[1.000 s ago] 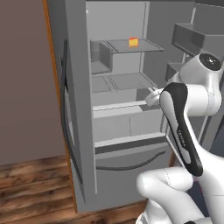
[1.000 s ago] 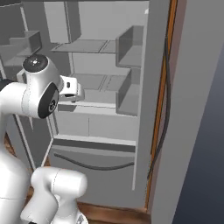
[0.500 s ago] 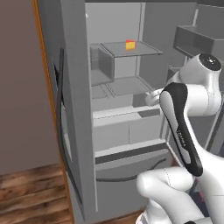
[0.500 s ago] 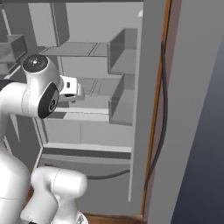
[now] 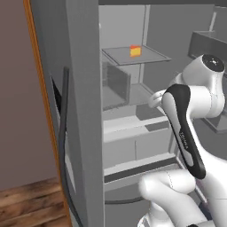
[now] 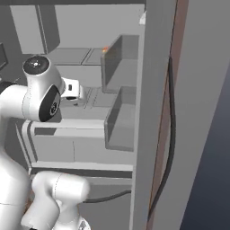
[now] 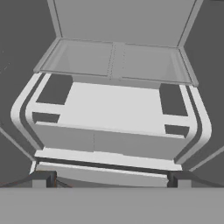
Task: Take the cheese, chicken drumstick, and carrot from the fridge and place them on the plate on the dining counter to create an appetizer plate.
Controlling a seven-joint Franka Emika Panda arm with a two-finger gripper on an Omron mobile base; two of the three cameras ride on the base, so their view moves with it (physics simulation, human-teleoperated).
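Fridge (image 5: 84,133) stood open, cheese (image 5: 135,51) sat near the upper shelf's front edge, pincer (image 7: 111,177) spread wide and empty, facing bare lower shelves.

shelf: I see the fridge's (image 5: 84,111) upper shelf (image 5: 137,56)
on it: the cheese (image 5: 135,51), alone

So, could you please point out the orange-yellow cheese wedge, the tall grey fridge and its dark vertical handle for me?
Orange-yellow cheese wedge (image 5: 135,51): left base view, its front face.
Tall grey fridge (image 5: 133,135): left base view, a drawer front.
Dark vertical handle (image 5: 64,133): left base view, mid-bar.
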